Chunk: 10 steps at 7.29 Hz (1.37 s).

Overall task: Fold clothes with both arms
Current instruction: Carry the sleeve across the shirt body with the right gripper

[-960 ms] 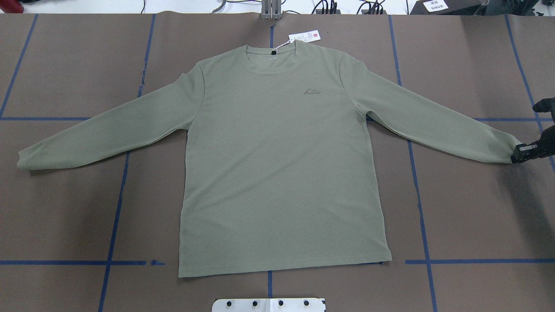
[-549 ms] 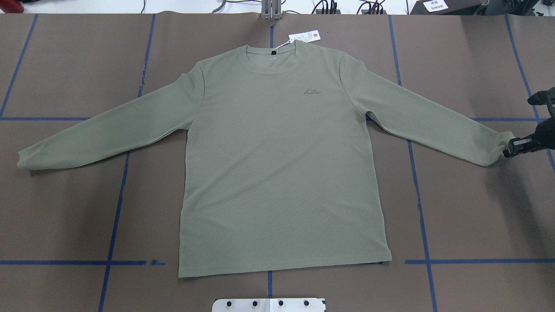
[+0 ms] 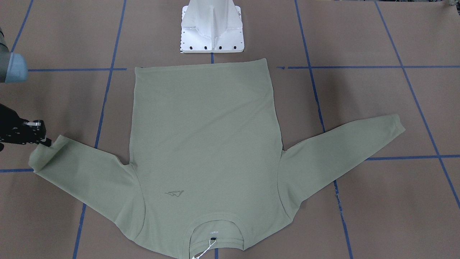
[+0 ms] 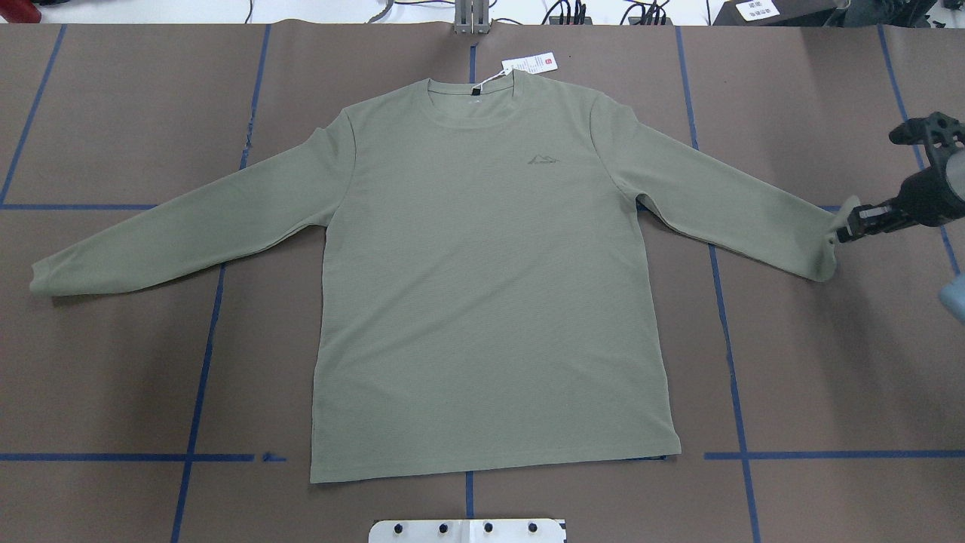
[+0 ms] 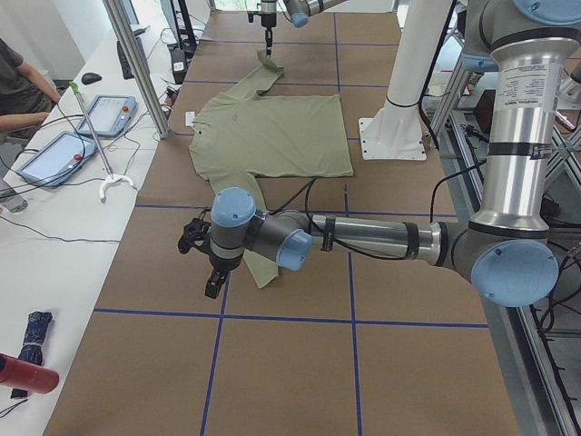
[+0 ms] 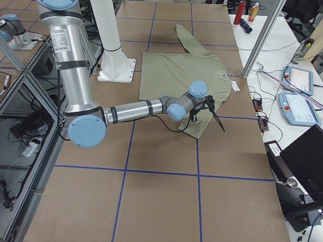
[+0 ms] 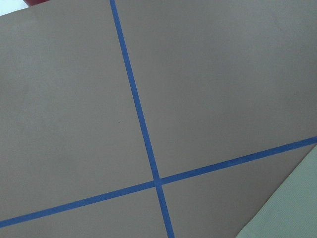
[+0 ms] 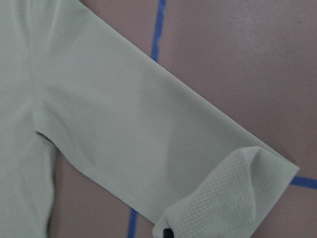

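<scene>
Sage-green knit, the shirt (image 4: 482,302) lies flat, face up at the table's (image 4: 113,377) middle, neck toward the far edge, sleeves spread for folding inward. Near the right edge the right gripper (image 4: 844,228) has its jaws closed on the cuff (image 4: 828,253), curling it over, probably to carry it across the body. The left gripper (image 5: 215,277) hangs by the other sleeve; its jaw opening cannot be told

Stretches the left arm (image 5: 363,238) low and almost level, left gripper (image 5: 211,289) pointing down, jaw state unclear. Reaches the right arm (image 6: 131,110) outward, right gripper (image 4: 843,228) pinched on the shirt (image 4: 482,286) cuff.
</scene>
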Motion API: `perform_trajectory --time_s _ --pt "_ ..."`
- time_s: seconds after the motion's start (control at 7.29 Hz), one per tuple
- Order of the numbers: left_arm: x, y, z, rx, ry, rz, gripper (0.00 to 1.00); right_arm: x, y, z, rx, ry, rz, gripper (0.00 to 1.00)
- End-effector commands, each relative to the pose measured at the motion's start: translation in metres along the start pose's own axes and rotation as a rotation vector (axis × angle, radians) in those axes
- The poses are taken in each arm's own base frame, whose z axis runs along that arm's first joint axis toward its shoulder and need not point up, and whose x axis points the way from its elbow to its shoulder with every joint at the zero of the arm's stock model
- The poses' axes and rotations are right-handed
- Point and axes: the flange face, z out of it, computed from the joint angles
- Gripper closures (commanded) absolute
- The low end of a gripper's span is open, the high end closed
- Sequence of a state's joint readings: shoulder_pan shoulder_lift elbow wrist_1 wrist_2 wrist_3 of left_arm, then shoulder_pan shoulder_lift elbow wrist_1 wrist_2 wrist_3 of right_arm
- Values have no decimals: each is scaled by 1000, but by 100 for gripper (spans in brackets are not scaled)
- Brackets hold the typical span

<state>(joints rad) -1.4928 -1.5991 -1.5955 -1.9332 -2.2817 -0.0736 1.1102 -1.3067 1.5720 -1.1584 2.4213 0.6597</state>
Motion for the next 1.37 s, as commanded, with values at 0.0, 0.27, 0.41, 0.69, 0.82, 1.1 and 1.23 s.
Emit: perform_trajectory --time_s 0.0,0.27,0.41,0.69,0.82,1.1,1.23 --pt "-2 -1 2 -3 -1 -3 0 -145 -67 -14 -37 -36 27 100" --pt "-4 -3 5 -8 -3 -7 0 -286 -105 8 -48 -81 30 100" --pt "-5 -4 6 -8 -3 -7 0 -340 -107 16 -44 -92 -20 100" --pt "-5 -6 7 -9 -3 -6 0 -416 -73 61 40 -72 -134 100" --pt "-6 -6 7 -10 -3 -9 0 -438 -55 92 81 -87 -189 100" --pt "-6 -6 7 -8 -1 -7 0 -486 -4 154 209 -57 -273 100" --pt "-6 -5 8 -9 -1 -8 0 -499 4 154 235 -136 -245 100"
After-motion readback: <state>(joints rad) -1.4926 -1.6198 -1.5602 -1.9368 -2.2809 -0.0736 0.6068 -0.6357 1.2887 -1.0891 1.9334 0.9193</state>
